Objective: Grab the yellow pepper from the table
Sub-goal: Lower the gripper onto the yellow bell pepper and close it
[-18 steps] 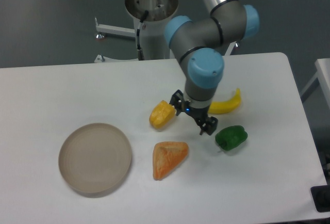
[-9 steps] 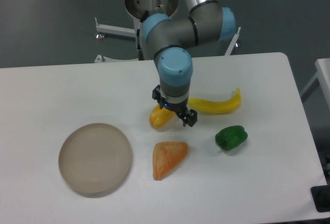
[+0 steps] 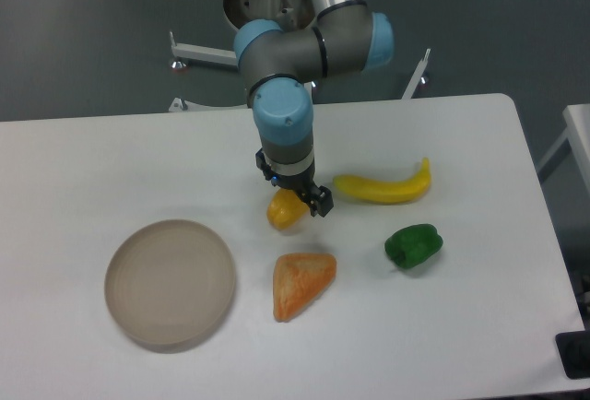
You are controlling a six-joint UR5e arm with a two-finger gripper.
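One small lumpy yellow-orange toy pepper on white worktop, directly beneath black two-finger end effector, partly hidden; long axis and pointing indiscernible. Fingers spread wide, gripping nothing.

Upper part of the yellow pepper hidden behind the pincer.

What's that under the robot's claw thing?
A small yellow pepper lies on the white table right under the gripper. Only its lower part shows; the gripper covers its top, so its stem can't be seen; the fingers aren't touching it.
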